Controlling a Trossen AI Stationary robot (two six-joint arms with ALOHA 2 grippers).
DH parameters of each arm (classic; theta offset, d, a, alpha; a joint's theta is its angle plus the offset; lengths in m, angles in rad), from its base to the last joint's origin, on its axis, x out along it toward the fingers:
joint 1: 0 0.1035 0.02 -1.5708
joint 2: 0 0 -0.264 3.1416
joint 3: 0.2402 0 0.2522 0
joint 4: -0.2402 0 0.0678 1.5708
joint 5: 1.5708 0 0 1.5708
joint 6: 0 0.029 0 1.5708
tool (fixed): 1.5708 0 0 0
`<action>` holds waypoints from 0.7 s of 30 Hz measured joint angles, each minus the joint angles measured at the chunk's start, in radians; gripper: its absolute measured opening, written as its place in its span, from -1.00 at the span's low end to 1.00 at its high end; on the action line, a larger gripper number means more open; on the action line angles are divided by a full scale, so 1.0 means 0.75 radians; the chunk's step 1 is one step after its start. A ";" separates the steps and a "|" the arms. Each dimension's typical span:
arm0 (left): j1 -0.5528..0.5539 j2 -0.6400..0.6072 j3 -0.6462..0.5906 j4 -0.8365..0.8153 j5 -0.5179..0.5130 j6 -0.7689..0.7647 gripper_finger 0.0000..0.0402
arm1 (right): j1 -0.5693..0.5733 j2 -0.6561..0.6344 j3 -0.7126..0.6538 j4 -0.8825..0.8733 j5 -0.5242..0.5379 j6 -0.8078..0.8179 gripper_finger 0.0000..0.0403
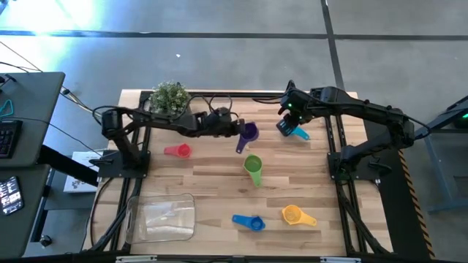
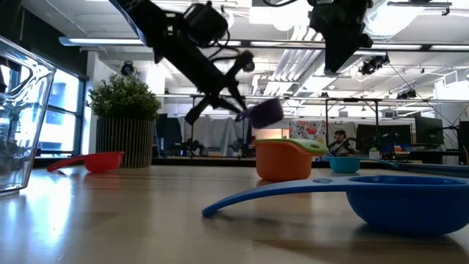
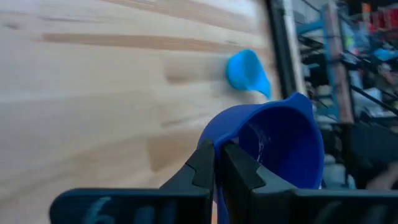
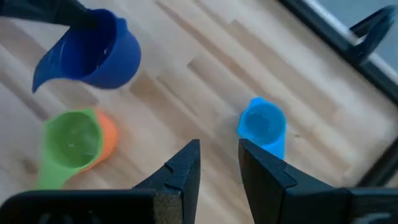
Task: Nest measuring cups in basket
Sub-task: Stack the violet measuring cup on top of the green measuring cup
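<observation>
My left gripper (image 1: 238,128) holds the purple cup (image 1: 249,132) up in the air over the table's far middle; it also shows in the low view (image 2: 265,111). My right gripper (image 4: 217,163) is open and hovers above the light blue cup (image 4: 262,123), which rests on its base near the far right edge (image 1: 297,134). The green cup sits nested in the orange one (image 1: 253,165) at the table's middle. The red cup (image 1: 178,150), the blue cup (image 1: 249,222) and the yellow cup (image 1: 293,215) lie on the wood. The clear basket (image 1: 161,218) stands at the near left corner. My left gripper pinches the purple cup's wall at the rim (image 3: 219,148), with one finger (image 3: 241,175) on the inner side and the other outside. It comes at the cup at a downward slant from the table's left. The cup is lifted clear and tilted, its handle (image 4: 38,79) sticking out free.
A small potted plant (image 1: 170,96) stands at the far edge behind the left arm. Black frame rails run along the table's left and right sides. Bare wood lies between the basket and the blue cup. A desk with a keyboard stands left of the table.
</observation>
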 joint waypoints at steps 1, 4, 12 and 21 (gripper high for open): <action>-0.016 -0.012 0.000 -0.002 -0.004 0.001 -0.98 | 0.008 0.000 0.000 0.000 -0.017 0.025 -0.50; -0.064 -0.042 0.000 -0.003 -0.010 0.016 -0.97 | 0.054 0.000 0.000 0.000 -0.043 0.115 -0.50; -0.201 -0.118 0.000 -0.091 -0.020 0.051 -0.97 | 0.275 0.000 0.000 0.079 -0.056 0.406 -0.50; -0.300 -0.238 0.000 -0.290 -0.037 0.099 -0.97 | 0.561 0.000 0.001 0.380 0.142 0.733 -0.50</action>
